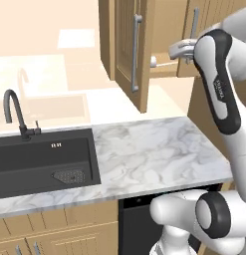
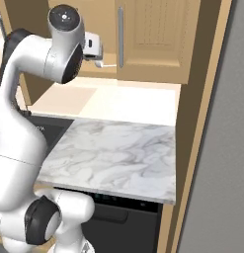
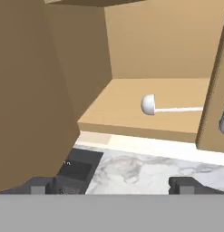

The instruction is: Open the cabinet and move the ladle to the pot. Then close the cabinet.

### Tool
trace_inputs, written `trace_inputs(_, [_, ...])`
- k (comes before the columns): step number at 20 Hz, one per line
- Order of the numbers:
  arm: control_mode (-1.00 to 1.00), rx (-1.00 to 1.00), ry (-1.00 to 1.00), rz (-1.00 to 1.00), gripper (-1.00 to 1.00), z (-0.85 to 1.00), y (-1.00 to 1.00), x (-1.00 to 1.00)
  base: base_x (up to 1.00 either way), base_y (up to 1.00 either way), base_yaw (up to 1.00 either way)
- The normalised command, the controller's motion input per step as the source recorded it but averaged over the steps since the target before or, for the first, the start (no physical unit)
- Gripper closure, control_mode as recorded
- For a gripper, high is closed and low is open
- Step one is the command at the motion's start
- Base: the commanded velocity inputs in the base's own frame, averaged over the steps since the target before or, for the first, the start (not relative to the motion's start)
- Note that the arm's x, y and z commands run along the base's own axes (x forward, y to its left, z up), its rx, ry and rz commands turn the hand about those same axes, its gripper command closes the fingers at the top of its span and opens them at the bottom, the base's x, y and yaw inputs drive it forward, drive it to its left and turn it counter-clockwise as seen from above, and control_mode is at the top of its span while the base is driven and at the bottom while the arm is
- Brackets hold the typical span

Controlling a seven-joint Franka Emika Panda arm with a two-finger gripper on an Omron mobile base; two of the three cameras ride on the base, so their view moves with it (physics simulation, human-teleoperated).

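1 ladle (image 3: 148, 104), 1 sink (image 1: 25, 159), 1 faucet (image 1: 15, 112).

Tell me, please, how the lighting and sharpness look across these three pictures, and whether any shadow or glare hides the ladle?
Left base view: flat, even rendered light, pale washed-out wall behind the sink, slightly soft. Right base view: similar, faint shading under the cabinet. Hand view: the ladle lies sharp on the shelf, unshadowed, no glare; the open door beside it is darker; the gripper is open.

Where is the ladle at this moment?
In the hand view the ladle lies on the open cabinet's bottom shelf, bowl pointing left, handle running behind the right door.
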Motion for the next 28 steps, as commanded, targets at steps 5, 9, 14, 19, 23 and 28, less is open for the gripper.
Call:
trace_inputs(5, [-1.0, -0.23, -0.07, -0.2, -1.0, -0.19, 0.0, 0.16, 0.0, 0.0, 0.0])
trace_inputs(9, [-1.0, -0.08, 0.0, -0.17, -1.0, -0.14, 0.0, 0.34, 0.0, 0.0, 0.0])
trace_inputs(14, [-1.0, -0.01, 0.06, -0.13, -1.0, -0.09, 0.0, 0.39, 0.0, 0.0, 0.0])
trace_inputs(19, [-1.0, 0.01, 0.1, -0.08, -1.0, -0.11, 0.0, 0.41, 0.0, 0.0, 0.0])
trace_inputs(23, [-1.0, 0.0, 0.06, -0.01, -1.0, -0.11, 0.0, 0.47, 0.0, 0.0, 0.0])
trace_inputs(28, [-1.0, 0.0, 0.04, 0.0, -1.0, -0.06, -0.01, 0.43, 0.0, 0.0, 0.0])
